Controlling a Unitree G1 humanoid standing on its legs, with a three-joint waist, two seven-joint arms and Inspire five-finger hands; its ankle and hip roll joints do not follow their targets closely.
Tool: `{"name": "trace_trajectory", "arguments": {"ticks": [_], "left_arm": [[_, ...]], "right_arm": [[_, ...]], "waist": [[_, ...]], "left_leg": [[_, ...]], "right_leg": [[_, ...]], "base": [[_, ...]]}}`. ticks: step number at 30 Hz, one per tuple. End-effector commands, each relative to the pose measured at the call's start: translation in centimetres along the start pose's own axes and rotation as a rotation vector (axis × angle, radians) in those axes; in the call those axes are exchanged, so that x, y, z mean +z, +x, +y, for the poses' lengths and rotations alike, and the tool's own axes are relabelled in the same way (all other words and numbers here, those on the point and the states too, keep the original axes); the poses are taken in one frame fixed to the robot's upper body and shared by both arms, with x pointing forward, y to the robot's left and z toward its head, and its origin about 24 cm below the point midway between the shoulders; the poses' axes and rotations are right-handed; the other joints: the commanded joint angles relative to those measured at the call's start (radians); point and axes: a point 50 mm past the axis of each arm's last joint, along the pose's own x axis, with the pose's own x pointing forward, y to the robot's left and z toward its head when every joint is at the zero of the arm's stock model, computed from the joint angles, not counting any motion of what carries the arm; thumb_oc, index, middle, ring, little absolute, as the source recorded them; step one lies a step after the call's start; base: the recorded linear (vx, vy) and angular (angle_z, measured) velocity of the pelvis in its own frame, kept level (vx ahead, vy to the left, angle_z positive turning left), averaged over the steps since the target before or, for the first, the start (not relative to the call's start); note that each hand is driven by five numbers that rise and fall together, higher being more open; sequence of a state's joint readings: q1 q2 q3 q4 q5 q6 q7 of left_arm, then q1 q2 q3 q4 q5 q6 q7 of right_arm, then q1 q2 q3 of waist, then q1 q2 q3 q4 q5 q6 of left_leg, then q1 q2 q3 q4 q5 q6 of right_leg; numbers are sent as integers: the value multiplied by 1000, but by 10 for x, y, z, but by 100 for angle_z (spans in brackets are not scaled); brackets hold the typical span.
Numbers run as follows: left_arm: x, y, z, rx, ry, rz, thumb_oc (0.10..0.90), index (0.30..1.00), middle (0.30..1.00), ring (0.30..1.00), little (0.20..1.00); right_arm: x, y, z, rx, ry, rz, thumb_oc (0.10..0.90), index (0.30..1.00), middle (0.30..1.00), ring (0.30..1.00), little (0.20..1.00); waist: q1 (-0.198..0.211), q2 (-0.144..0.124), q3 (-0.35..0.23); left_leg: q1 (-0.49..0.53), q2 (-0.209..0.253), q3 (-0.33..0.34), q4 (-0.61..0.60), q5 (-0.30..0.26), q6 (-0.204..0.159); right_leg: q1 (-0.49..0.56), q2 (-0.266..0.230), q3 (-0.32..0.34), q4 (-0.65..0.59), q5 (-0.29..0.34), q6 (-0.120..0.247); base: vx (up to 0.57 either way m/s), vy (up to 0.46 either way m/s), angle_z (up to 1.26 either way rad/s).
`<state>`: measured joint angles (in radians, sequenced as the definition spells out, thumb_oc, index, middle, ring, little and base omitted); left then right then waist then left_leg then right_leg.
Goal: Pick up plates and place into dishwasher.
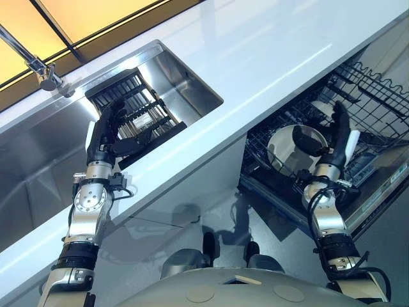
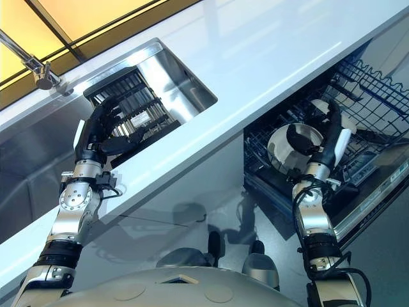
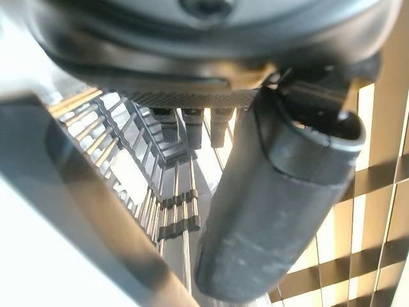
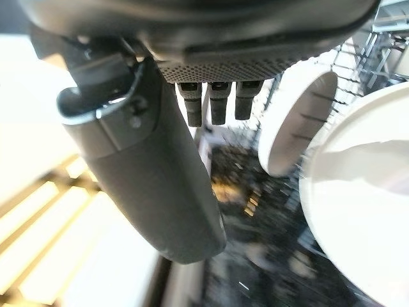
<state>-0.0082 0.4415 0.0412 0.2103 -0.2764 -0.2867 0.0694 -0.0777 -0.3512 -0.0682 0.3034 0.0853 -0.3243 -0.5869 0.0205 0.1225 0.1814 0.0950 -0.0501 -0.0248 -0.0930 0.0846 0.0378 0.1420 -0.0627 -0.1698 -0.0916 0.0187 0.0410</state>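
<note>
Right eye view, plate on edge in dishwasher rack, right hand beside.

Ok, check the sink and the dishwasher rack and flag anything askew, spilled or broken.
Nothing stands out. The dish rack in the sink holds no plates, with the left hand open over it. One plate stands on edge and another lies face up in the dishwasher basket, beside the open right hand.

Bright glare streaks my white countertop; up close, my thumb and the plate blur.
</note>
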Motion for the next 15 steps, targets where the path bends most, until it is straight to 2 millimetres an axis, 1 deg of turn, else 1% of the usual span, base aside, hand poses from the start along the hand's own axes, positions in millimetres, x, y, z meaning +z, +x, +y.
{"name": "trace_trajectory", "arguments": {"ticks": [1,6,9,11,13,15], "left_arm": [[20,5,10,34,-29,-131,800,900,900,900,900],[18,-1,20,62,-23,-126,800,900,900,900,900],[17,-4,27,85,-29,-122,800,900,900,900,900],[16,-6,31,95,-30,-121,800,900,900,900,900],[17,-5,32,98,-26,-120,800,900,900,900,900],[18,-3,32,95,-24,-122,800,900,900,900,900]], "right_arm": [[46,15,-19,-102,244,-226,800,900,900,900,900],[31,10,-38,-117,305,-136,800,900,900,900,900],[12,1,-49,-114,323,-33,800,900,900,900,900],[-4,-3,-60,-149,329,55,800,900,900,900,900],[-22,-8,-69,-183,369,153,800,900,900,900,900],[-36,-11,-74,-185,429,226,800,900,900,900,900]], "waist": [[-22,-17,-57],[-46,-24,-49],[-62,-28,-41],[-71,-30,-37],[-79,-31,-32],[-83,-32,-25]], "left_leg": [[36,-6,59,6,-141,-8],[40,-1,80,8,-146,-4],[40,0,92,8,-147,-2],[37,1,100,9,-148,-1],[35,2,107,9,-149,-1],[33,3,110,9,-149,-1]], "right_leg": [[-66,31,16,135,-138,23],[-76,34,30,147,-141,27],[-85,35,38,157,-144,29],[-94,34,43,164,-145,30],[-100,34,46,168,-145,32],[-106,34,48,169,-142,32]], "base": [[0,-10,-7],[2,-14,-14],[-11,-14,-14],[-23,-13,-21],[-16,-17,-12],[-21,-33,-9]]}}
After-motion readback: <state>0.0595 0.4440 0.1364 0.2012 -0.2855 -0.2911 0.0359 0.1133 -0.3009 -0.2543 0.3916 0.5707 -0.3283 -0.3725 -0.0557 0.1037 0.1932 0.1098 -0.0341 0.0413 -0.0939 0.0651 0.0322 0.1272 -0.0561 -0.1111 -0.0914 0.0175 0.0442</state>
